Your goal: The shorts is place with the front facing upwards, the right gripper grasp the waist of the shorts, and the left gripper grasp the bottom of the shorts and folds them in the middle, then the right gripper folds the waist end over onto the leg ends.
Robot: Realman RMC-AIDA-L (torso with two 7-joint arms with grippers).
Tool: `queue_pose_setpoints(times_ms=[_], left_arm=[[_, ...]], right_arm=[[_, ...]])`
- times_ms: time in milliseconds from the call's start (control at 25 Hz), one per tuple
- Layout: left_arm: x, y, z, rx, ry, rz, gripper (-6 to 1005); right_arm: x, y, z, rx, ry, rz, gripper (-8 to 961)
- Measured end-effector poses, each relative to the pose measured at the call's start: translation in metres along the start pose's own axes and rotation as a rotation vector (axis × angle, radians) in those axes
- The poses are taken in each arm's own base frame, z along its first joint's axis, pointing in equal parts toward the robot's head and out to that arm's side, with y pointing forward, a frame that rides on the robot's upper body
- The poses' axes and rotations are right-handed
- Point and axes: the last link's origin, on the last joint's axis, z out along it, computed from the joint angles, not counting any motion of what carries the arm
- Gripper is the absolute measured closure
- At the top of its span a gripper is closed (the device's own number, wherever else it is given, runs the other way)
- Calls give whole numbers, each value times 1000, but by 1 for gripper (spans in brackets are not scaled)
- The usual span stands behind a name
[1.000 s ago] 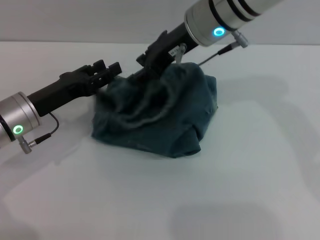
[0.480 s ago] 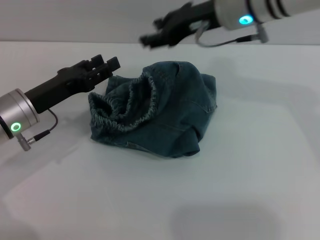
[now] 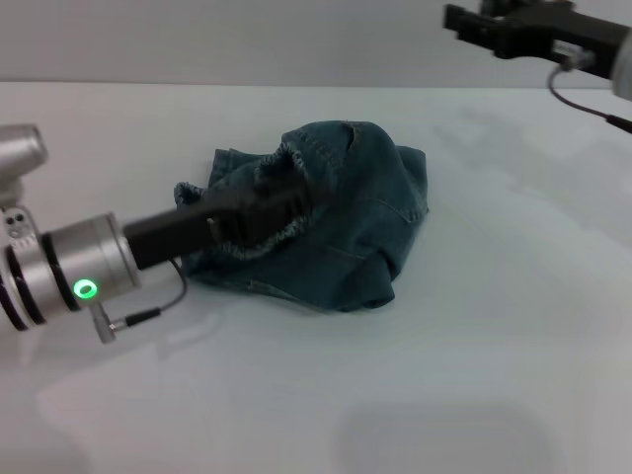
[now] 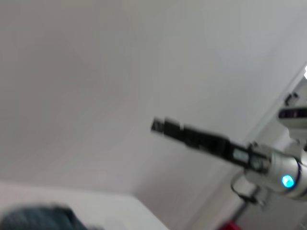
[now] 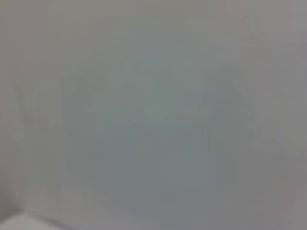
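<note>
Frankly, the shorts (image 3: 316,212) sit bunched mid-table, unevenly folded. The left gripper (image 3: 286,202) is above them, the right gripper (image 3: 474,25) hangs far off; can't tell either's fingers. I'd flatten first.

The shorts (image 3: 331,222) lie bunched in a heap on the white table (image 3: 474,346), with the waist (image 3: 286,158) puckered and facing up on the left. The left gripper (image 3: 291,197) reaches in above the heap, its black fingers over the waistband. The right gripper (image 3: 464,20) hangs high at the far right, well apart from the denim.
</note>
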Motion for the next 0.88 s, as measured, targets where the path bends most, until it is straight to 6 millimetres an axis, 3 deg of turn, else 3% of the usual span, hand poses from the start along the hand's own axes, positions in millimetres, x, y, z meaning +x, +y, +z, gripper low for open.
queue_pose_setpoints(times_ms=[280, 520, 880], left_arm=[[-20, 12, 18, -64, -70, -73, 367], [-30, 11, 26, -42, -109, -91, 367], [-41, -7, 28, 98, -128, -133, 367]], right_arm=[[26, -22, -25, 69, -86, 103, 387], [36, -22, -23, 65, -73, 123, 386], [41, -18, -21, 50, -62, 132, 386]])
